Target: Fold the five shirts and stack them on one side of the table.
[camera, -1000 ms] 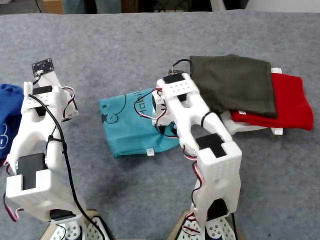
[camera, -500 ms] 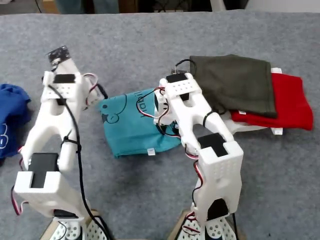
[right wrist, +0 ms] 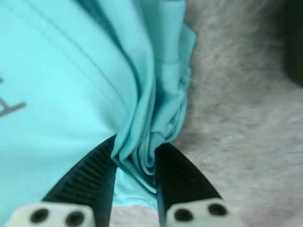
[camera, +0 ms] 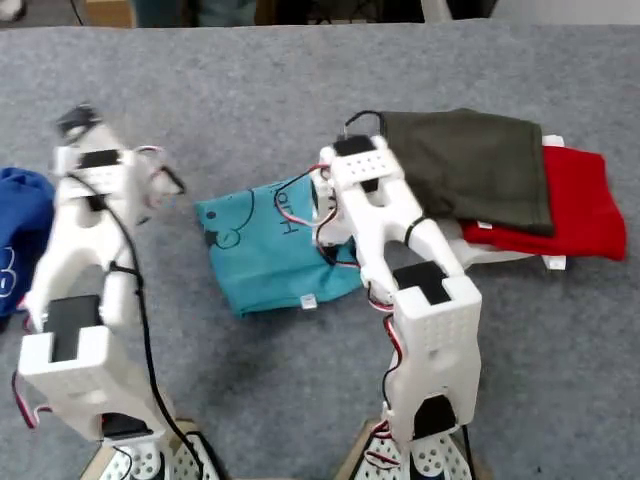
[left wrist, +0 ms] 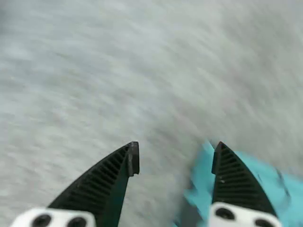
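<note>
The teal shirt point(camera: 265, 255) lies folded near the middle of the grey table point(camera: 250, 70). The right gripper point(right wrist: 135, 158) sits at the shirt's 2 o'clock edge, jaws pinched nearly closed on a bunched fold of its cloth. The left gripper point(left wrist: 175, 158) hangs by the shirt's 10 o'clock corner — jaws spread apart, nothing between them. Farther out toward 2 o'clock an olive shirt point(camera: 470, 165) rests on a red shirt point(camera: 585, 210); a blue shirt point(camera: 20, 235) lies at 9 o'clock, at the table's edge.

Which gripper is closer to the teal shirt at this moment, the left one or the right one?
Right. The right gripper is clamped on a bunched edge of the teal shirt; the left gripper hangs open beside its opposite edge.
</note>
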Motion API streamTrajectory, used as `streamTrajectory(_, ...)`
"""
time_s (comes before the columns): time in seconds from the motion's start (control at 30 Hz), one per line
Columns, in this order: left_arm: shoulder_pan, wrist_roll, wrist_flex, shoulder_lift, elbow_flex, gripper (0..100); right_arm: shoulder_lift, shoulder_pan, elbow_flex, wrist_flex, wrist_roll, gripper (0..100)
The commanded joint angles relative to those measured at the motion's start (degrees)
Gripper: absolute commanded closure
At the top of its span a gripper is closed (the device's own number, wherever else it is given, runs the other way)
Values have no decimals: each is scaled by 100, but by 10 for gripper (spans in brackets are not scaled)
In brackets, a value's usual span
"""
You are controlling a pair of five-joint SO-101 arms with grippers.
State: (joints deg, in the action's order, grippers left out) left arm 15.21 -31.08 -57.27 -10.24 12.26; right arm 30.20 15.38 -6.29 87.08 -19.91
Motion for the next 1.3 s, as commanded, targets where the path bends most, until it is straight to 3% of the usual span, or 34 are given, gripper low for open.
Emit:
streamTrajectory(0.0, 374, -70, 88, 53, -154, 733, -505, -141, -901, 510, 501, 985)
streamTrajectory(0.2, 391, -70, 88, 53, 92, 733, -558, -141, -2431, 1187, 1248, 985)
streamTrajectory(0.53, 426, -70, 88, -440, 119, 733, -558, -360, -3600, 1292, 2470, 985)
streamTrajectory(0.9, 409, -70, 62, -747, 4, 733, -558, -2418, -4312, 1125, 3763, 985)
streamTrajectory(1.27, 400, -70, 70, -747, 4, 733, -356, -4290, -4347, 360, 4440, 985)
